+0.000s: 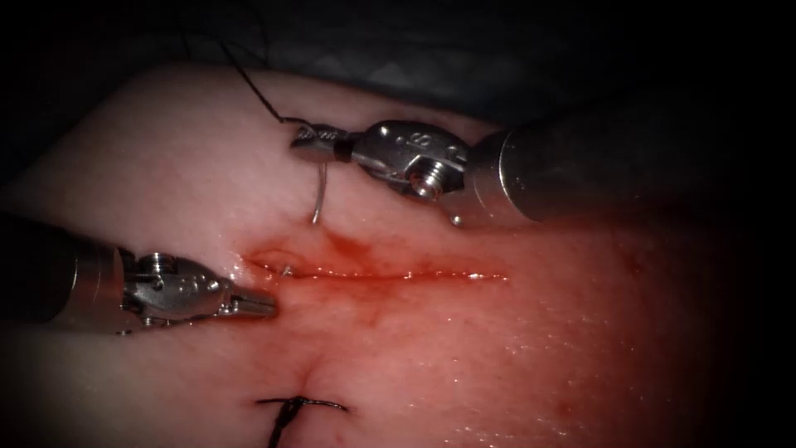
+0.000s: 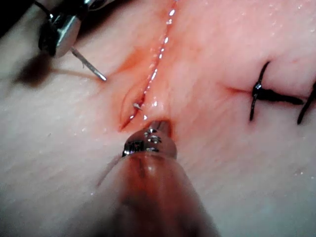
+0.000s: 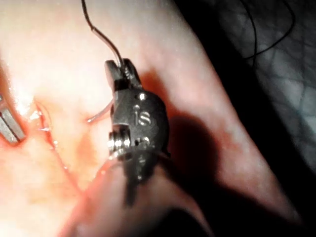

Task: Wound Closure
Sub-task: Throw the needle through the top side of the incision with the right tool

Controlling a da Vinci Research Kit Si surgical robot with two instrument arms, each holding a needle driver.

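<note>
On the left of the endoscope view we see the left tool (image 1: 253, 304) with its jaws closed on nothing, its tip resting on the tissue (image 1: 514, 365) just beside the left end of the cut (image 1: 381, 274). Further right, the right tool (image 1: 313, 143) holds the curved needle (image 1: 319, 195) near its thread end, jaws shut; the needle is driven into the tissue just above the cut, its tip showing in the cut, with the thread (image 1: 253, 87) trailing away. We judge the needle stiff, light and slippery, best gripped on its body, while the wet tissue looks soft and tears easily.
</note>
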